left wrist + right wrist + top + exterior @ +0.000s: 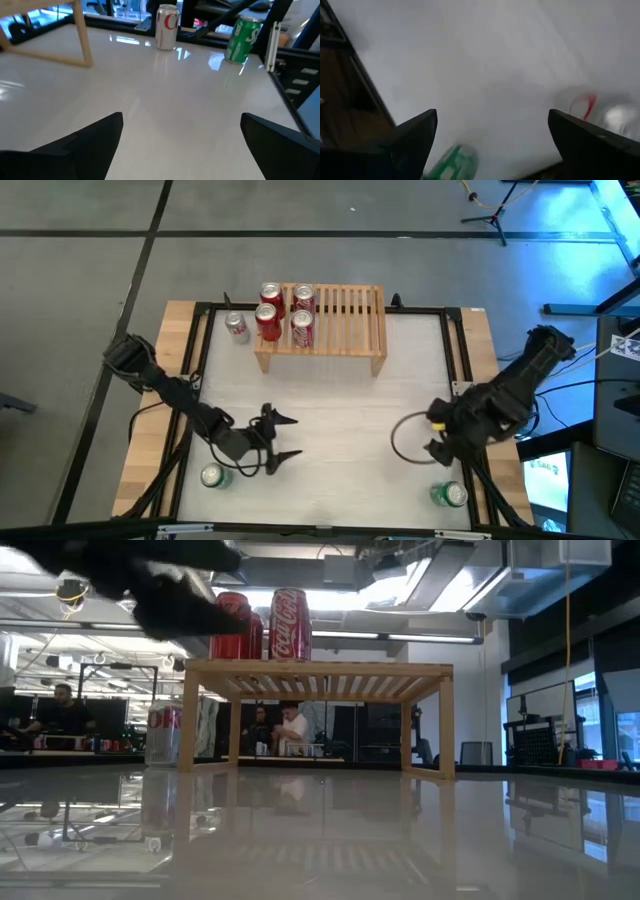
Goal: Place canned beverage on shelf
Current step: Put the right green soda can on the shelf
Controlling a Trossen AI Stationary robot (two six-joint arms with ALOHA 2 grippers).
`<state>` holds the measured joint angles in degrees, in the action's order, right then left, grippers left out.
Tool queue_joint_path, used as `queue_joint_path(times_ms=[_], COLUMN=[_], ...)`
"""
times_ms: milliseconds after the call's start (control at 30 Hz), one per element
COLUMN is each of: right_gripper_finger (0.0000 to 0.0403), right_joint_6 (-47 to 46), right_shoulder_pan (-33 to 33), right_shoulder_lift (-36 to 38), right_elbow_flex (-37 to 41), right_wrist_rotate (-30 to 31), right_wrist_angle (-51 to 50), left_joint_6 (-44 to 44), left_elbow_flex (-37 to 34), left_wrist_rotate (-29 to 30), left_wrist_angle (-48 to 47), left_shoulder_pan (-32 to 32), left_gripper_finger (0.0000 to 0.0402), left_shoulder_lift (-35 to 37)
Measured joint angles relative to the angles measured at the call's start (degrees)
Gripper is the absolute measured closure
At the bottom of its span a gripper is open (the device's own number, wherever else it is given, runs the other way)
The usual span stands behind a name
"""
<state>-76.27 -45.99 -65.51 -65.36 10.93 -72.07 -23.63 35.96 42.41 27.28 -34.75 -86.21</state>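
The wooden shelf (335,330) stands at the far edge of the bench (330,430), with four red cans (285,313) on its left half and a silver can (236,327) beside its left leg. Two green cans wait well short of the shelf. The left end effector (283,438) is held apart over bare table well to the right of the left green can (213,476); the right end effector (437,435), also apart, is above the right green can (450,495). The nearer can should be straddled squarely, gripped mid-body, and lifted clear before the slats are approached.

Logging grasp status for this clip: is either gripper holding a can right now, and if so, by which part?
Nothing is held. The left gripper and the right gripper both hang open over bare table, with no can between their fingers.
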Motion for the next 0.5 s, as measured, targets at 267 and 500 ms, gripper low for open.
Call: queue_joint_path(times_ms=[267, 500], right_gripper_finger=[0.0029, 0.0029], right_joint_6=[-14.96, -23.01], right_shoulder_pan=[-12.09, -17.91], right_shoulder_lift=[-1.63, -4.57], right_elbow_flex=[0.0, 0.0], right_wrist_rotate=[-0.05, -2.96], right_wrist_angle=[-0.09, -0.13], left_joint_6=[1.68, -1.84], left_elbow_flex=[9.49, 13.13], left_wrist_rotate=[-1.5, -3.84], left_wrist_angle=[-2.48, -2.45], left_shoulder_pan=[0.88, 0.89], left_gripper_finger=[0.0007, 0.0007], left_shoulder_lift=[-7.48, -13.79])
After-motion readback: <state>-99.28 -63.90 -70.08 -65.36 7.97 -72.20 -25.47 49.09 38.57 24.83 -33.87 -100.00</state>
